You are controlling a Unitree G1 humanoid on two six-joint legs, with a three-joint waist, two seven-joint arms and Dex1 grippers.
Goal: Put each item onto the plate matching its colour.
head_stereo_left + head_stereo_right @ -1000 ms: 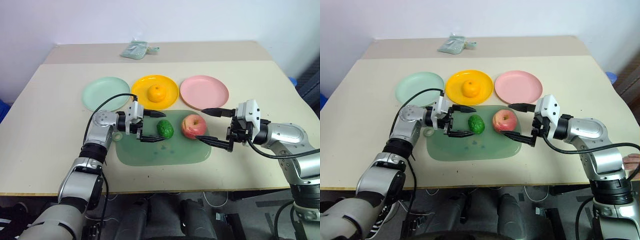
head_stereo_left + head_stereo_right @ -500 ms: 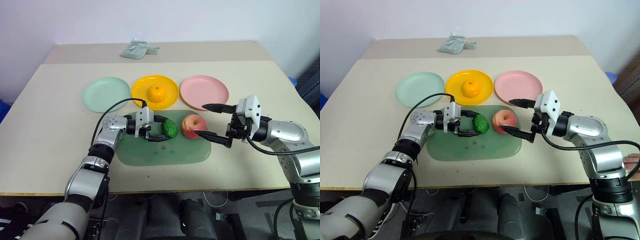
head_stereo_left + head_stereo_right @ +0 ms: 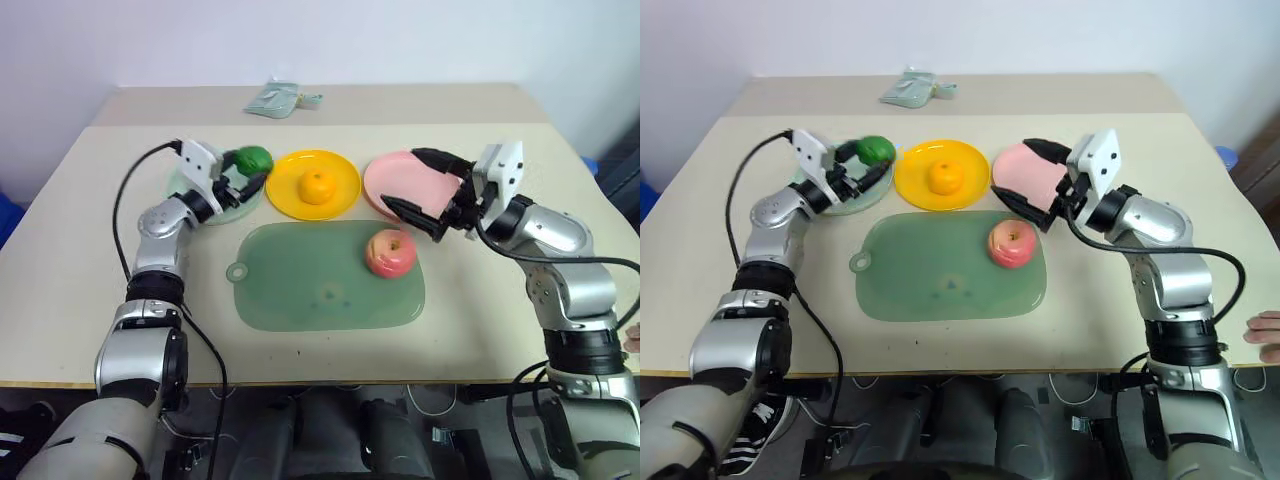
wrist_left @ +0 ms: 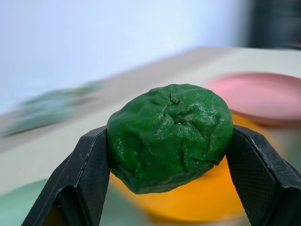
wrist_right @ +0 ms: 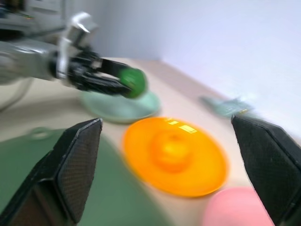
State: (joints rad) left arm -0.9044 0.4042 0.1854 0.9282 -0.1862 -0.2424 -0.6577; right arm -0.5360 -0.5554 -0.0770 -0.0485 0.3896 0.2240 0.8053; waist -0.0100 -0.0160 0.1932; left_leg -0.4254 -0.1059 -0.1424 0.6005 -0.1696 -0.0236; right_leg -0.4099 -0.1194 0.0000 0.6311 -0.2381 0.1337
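My left gripper (image 3: pixel 250 170) is shut on the small dark green bumpy fruit (image 4: pixel 169 136) and holds it in the air over the right rim of the mint green plate (image 3: pixel 855 197). The orange (image 3: pixel 317 186) sits on the yellow plate (image 3: pixel 345 195). On the right part of the green mat (image 3: pixel 300 290) lies the red-pink apple (image 3: pixel 390 252), untouched. My right gripper (image 3: pixel 418 186) stands open above the pink plate (image 3: pixel 1025 165), just behind the apple, with nothing between its fingers.
A pale green packet (image 3: pixel 275 100) lies at the back of the table. A person's hand (image 3: pixel 1265 335) shows at the right edge. The right wrist view looks across the yellow plate (image 5: pixel 174 155) to the left gripper (image 5: pixel 131 82).
My left gripper shut on the green fruit, lifted it off the mat and carried it left and back over the mint plate. The right gripper left the apple and rose over the pink plate, still open.
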